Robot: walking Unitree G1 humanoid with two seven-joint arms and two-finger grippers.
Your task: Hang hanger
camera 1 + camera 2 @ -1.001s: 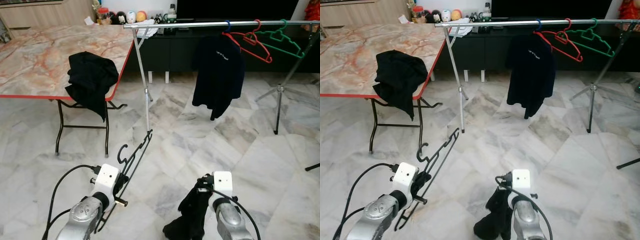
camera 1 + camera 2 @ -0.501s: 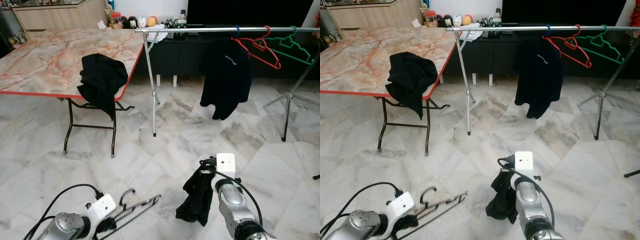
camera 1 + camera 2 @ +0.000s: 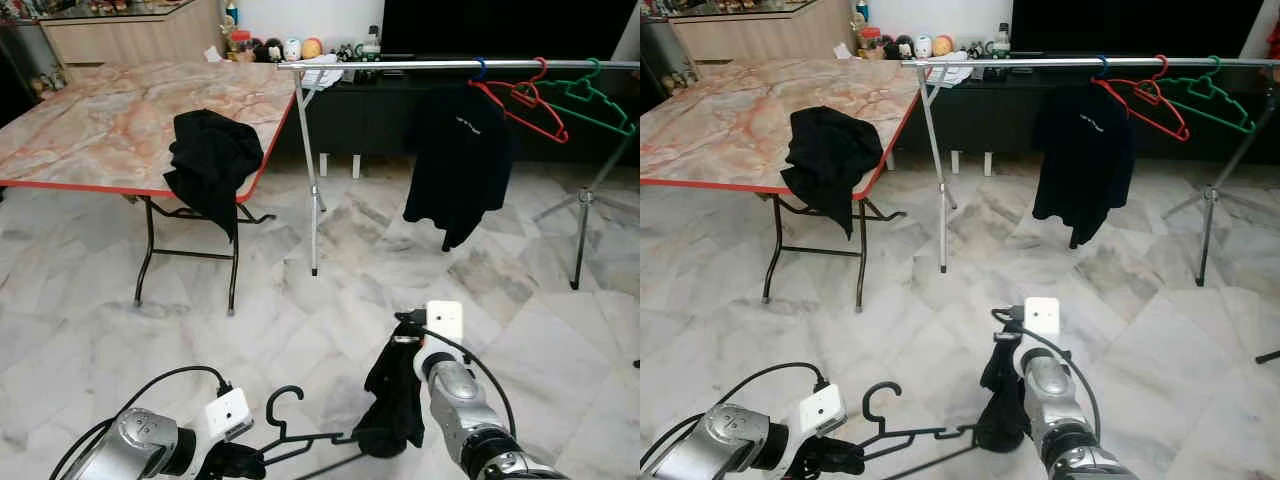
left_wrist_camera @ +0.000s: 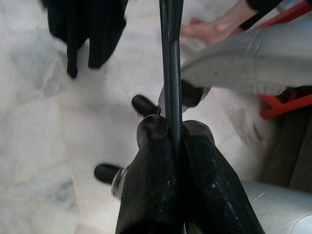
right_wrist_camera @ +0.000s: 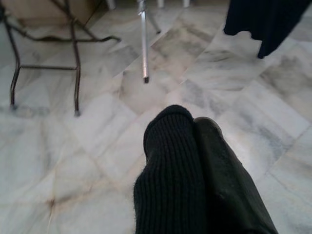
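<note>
The floor (image 3: 120, 300) is pale grey-white marble veined in darker grey. The worktop (image 3: 90, 125) has a peach and orange marbled top with a red edge and black legs; a black garment (image 3: 212, 160) drapes over that edge. Beside the worktop, the rail (image 3: 400, 65) is silver, carrying a black shirt (image 3: 460, 160) with small white lettering, then a blue hook, a red hanger (image 3: 525, 100) and a green hanger (image 3: 595, 95). Nearer than the rail, a black hanger (image 3: 300, 440) sits in the black left tool (image 4: 170, 141), and black ribbed cloth (image 5: 170, 165) covers the right tool (image 5: 195, 126).
</note>
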